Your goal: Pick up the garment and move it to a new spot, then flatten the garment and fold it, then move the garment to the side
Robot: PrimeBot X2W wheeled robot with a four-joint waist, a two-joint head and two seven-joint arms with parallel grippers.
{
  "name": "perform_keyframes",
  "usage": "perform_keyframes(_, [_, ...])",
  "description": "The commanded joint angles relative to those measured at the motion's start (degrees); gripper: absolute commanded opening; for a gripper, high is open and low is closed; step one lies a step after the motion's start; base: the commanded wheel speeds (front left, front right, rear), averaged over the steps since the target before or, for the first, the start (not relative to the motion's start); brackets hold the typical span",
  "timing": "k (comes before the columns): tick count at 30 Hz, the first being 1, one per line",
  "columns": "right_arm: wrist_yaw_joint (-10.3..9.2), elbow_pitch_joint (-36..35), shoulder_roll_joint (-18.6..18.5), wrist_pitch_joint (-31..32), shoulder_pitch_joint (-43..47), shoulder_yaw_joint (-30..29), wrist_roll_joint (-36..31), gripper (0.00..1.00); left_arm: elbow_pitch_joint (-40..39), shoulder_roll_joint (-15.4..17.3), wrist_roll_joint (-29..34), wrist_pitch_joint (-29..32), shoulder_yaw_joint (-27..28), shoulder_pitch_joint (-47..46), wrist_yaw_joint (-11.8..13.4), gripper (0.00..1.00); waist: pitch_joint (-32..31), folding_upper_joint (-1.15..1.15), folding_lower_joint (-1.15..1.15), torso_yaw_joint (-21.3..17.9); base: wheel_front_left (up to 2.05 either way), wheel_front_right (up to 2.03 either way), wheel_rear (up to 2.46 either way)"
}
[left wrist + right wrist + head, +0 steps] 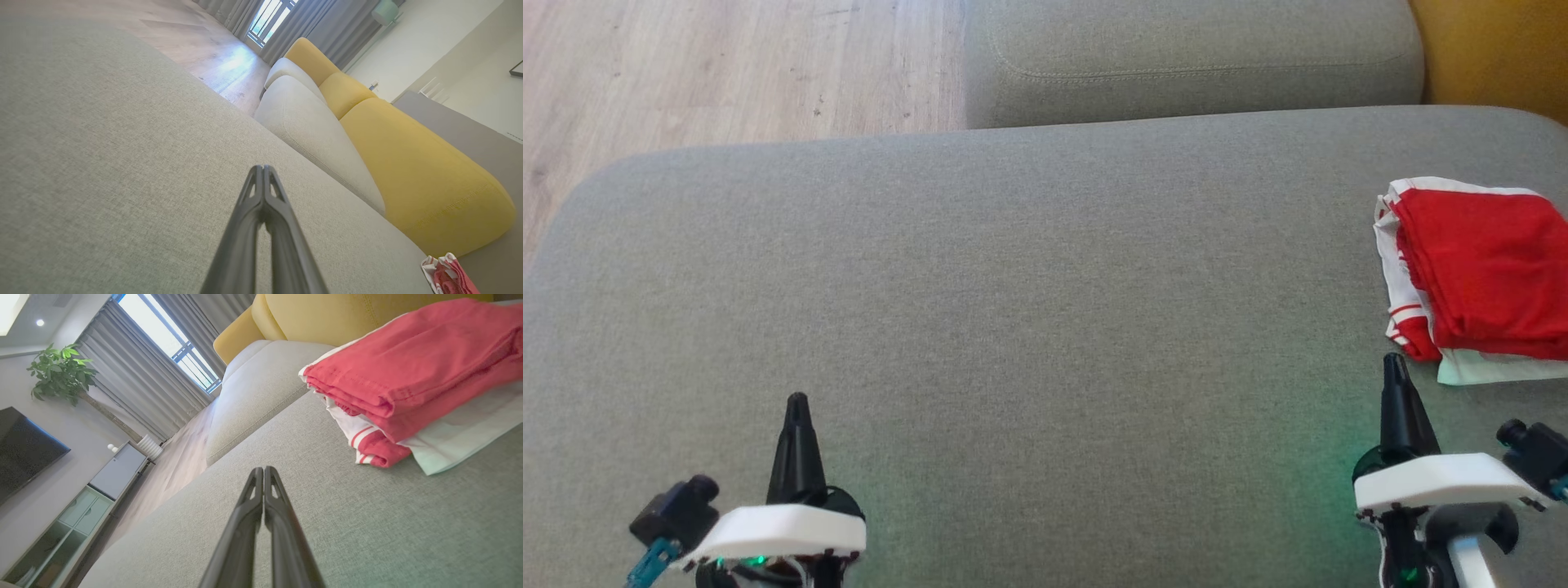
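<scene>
Now, folded red garment (1486, 269) at the sofa seat's (1013, 286) right edge, just beyond the nearer right gripper (1395, 363); it and the left gripper (797, 400) are pinched closed, empty.

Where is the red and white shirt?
In the head view the folded garment lies at the right edge of the grey sofa cushion, just beyond the tip of the right gripper.

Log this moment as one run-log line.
folded red-and-white cloth garment: right side of grey fabric sofa cushion | left hand: shut, empty | right hand: shut, empty, near garment, not touching | stage: fold appears done
</scene>
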Motion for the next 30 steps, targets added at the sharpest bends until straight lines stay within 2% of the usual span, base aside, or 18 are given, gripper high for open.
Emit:
perform_keyframes(1, [0.16, -2.1, -0.5, 0.3, -2.9, 0.0, 1.8, 0.00, -1.8, 0.7, -1.5, 0.3, 1.4, -3.0, -0.3, 0.00, 0.0, 0.00, 0.00, 0.0, 0.00, 0.00, 0.00])
perform_keyframes(30, [0.26, -2.9, -0.5, 4.9, -3.4, -1.9, 20.2, 0.00, -1.7, 0.9, -18.4, 5.0, 5.3, -3.8, -1.2, 0.00, -0.5, 0.00, 0.00, -0.8, 0.00, 0.00, 0.00])
